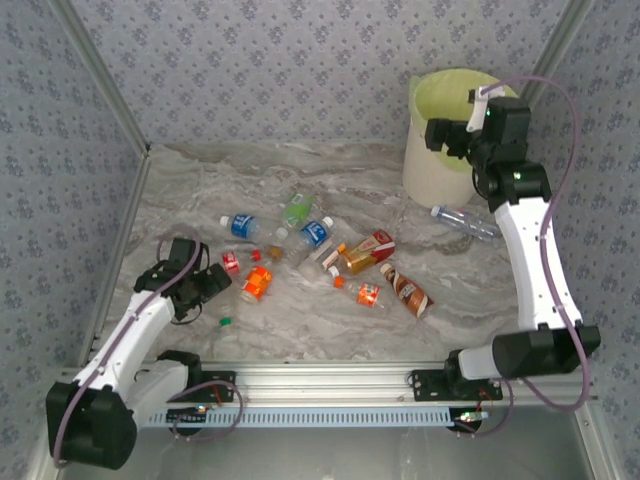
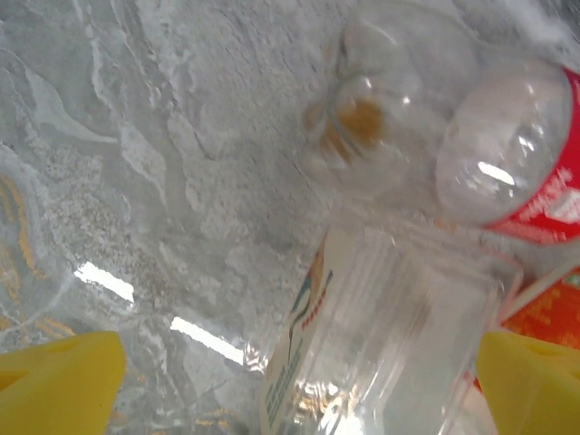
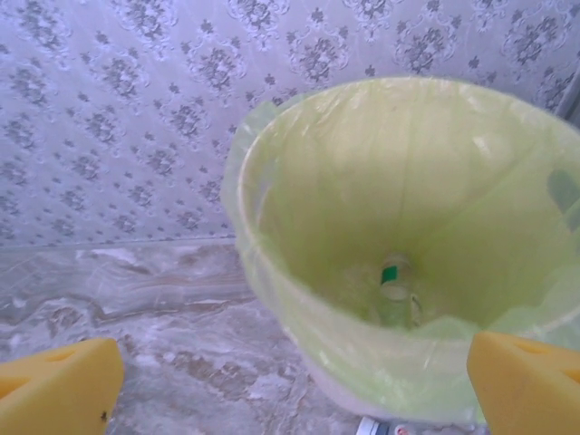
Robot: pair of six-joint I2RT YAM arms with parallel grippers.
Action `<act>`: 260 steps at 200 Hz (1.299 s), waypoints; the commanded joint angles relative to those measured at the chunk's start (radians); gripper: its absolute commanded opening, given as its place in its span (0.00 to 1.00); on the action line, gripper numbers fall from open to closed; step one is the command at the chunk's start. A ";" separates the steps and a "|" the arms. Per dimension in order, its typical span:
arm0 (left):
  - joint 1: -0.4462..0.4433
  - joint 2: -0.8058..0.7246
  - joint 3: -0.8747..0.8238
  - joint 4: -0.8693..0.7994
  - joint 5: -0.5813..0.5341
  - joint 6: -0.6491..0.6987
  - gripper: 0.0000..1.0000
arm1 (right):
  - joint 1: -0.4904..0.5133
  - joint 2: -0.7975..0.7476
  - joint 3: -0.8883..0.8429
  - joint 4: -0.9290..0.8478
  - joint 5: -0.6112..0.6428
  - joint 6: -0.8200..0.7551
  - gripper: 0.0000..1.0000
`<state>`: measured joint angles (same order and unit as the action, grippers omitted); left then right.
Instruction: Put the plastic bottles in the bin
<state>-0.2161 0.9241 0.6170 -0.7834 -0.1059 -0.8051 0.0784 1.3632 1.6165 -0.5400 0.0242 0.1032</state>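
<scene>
Just below the spread, empty right hand (image 3: 294,385) sits the tall white bin (image 3: 246,213) with yellow-green liner. Between the left hand's (image 2: 299,381) parted fingers (image 2: 54,381) lies a clear plastic bottle (image 2: 381,335): a pick-up step, needing them to close.

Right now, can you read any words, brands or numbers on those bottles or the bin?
None can be read.
Red label, left wrist view: white print, blurred.
White label, next bottle: blue and red mark, no legible letters.
Bottles in the top view: labels too small.
Bin: no writing seen.
</scene>
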 commanded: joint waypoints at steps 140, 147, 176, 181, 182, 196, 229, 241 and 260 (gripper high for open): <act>-0.100 0.295 0.061 0.138 0.007 0.102 0.86 | 0.153 -0.240 -0.395 0.197 0.069 0.125 1.00; -0.100 0.299 0.055 0.148 0.001 0.096 0.85 | 0.157 -0.240 -0.395 0.196 0.071 0.124 1.00; -0.098 0.307 0.030 0.179 -0.026 0.070 0.84 | 0.172 -0.233 -0.395 0.198 0.068 0.114 1.00; -0.098 0.308 0.027 0.183 -0.031 0.066 0.83 | 0.175 -0.231 -0.397 0.201 0.060 0.108 1.00; -0.098 0.308 0.027 0.183 -0.032 0.065 0.83 | 0.175 -0.231 -0.398 0.202 0.060 0.107 1.00; -0.097 0.308 0.014 0.198 -0.031 0.057 0.80 | 0.185 -0.229 -0.404 0.218 0.030 0.088 1.00; -0.097 0.297 -0.004 0.209 -0.022 0.071 0.71 | 0.223 -0.222 -0.410 0.235 -0.003 0.047 1.00; -0.096 0.292 -0.003 0.202 -0.013 0.084 0.66 | 0.238 -0.220 -0.414 0.239 0.000 0.039 1.00; -0.102 0.263 0.006 0.181 -0.003 0.101 0.58 | 0.254 -0.217 -0.415 0.244 -0.009 0.027 1.00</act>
<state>-0.3103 1.2247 0.6182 -0.5869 -0.1200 -0.7292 0.3122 1.1385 1.2068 -0.3302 0.0364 0.1669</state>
